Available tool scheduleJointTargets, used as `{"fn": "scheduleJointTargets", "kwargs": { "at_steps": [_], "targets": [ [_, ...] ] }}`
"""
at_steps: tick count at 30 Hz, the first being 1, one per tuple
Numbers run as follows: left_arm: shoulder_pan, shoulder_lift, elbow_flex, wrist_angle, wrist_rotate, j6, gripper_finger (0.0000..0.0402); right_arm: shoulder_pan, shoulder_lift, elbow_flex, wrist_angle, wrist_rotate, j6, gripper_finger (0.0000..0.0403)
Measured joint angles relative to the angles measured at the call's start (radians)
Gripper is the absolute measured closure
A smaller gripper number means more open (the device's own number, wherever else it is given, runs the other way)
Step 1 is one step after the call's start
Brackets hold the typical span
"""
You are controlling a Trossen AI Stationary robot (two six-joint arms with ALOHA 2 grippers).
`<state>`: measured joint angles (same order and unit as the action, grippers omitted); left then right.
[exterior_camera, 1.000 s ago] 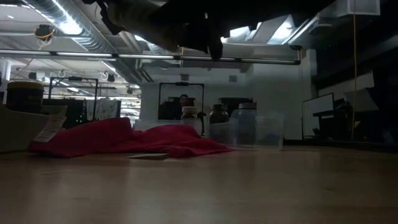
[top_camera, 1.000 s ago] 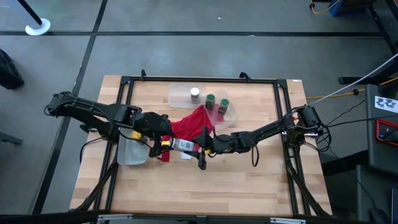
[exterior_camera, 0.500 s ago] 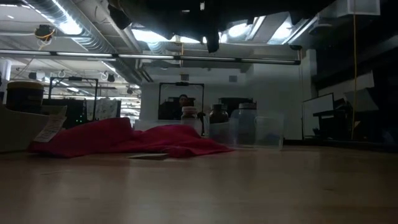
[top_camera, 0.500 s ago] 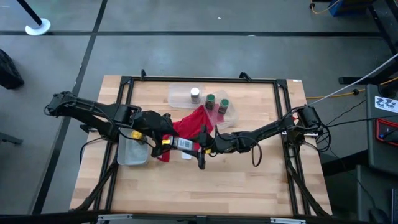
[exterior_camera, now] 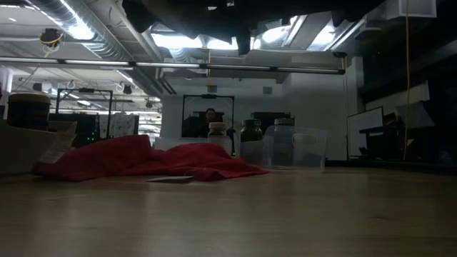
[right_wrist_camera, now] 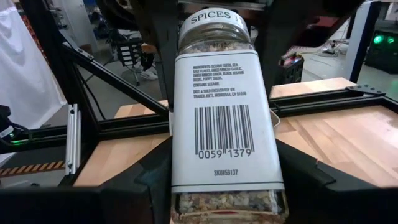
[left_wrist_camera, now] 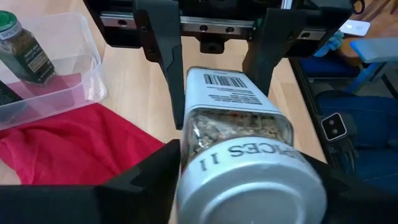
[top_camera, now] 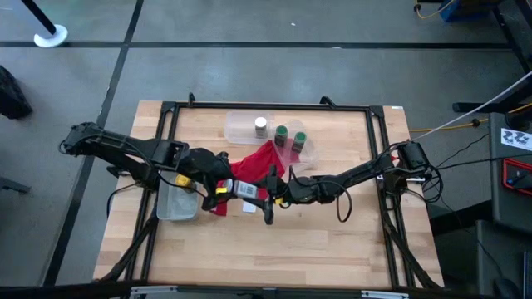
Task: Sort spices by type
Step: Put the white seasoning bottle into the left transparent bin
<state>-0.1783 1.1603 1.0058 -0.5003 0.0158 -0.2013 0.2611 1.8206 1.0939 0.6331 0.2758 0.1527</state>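
Both your left gripper [top_camera: 226, 189] and right gripper [top_camera: 264, 194] clamp one white-labelled spice jar [top_camera: 247, 193] mid-tabletop, above the red cloth [top_camera: 253, 170].

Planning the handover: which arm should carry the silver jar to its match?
Right, marginally. Left end effector and right end effector both grip the silver jar over the red cloth; right sits nearer the tub holding the matching jar.

Wooden table [top_camera: 332, 241] inside a black frame [top_camera: 266, 106], red cloth [top_camera: 253, 168] mid-table, clear tubs [top_camera: 243, 126] behind it, another tub [top_camera: 173, 206] left, perhaps a card [exterior_camera: 170, 179] in front
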Motion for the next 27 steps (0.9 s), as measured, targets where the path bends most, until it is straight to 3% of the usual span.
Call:
{"fn": "scheduleJointTargets", "kwargs": {
  "at_steps": [3,11,21,27],
  "targets": [
    [0.0,0.0,-0.001,0.005,-0.009,0.01,0.0211,0.0,0.0,0.0,0.0,0.014,0.012,0.0197],
    [0.0,0.0,-0.001,0.007,-0.01,0.021,0.0212,0.0,0.0,0.0,-0.003,0.016,0.006,0.0194],
    [0.015,0.001,-0.001,0.018,0.012,0.015,0.0212,-0.001,0.0,0.0,-0.003,-0.03,0.018,0.0166],
    [0.034,0.001,-0.001,0.014,0.009,0.017,0.0213,-0.001,0.0,0.0,-0.006,-0.005,0.021,0.0146]
  ]
}}
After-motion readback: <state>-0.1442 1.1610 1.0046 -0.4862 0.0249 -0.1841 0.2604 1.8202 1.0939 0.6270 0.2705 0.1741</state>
